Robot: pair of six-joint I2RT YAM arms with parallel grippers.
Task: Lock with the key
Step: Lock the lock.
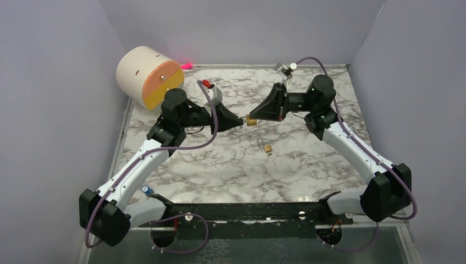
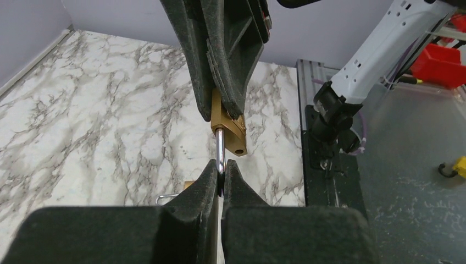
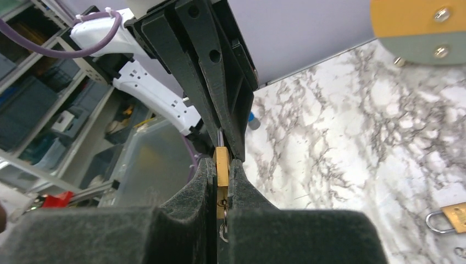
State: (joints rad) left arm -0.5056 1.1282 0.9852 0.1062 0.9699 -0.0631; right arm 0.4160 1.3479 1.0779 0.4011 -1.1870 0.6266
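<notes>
Above the counter point(image 1: 308, 165) centre, aloft between both arms: brass padlock point(image 1: 251, 120), body clamped in closed right end effector point(image 1: 258, 116), steel shackle point(image 2: 220, 146) pinched by closed left end effector point(image 1: 240, 121). Shackle bend and keyway hidden between fingers. Second padlock point(image 1: 268, 148) lying below, apart.

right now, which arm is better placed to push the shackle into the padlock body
Left, probably. The left gripper is shut on the shackle, lined up with the brass body, which the right gripper clamps and can simply brace.
</notes>
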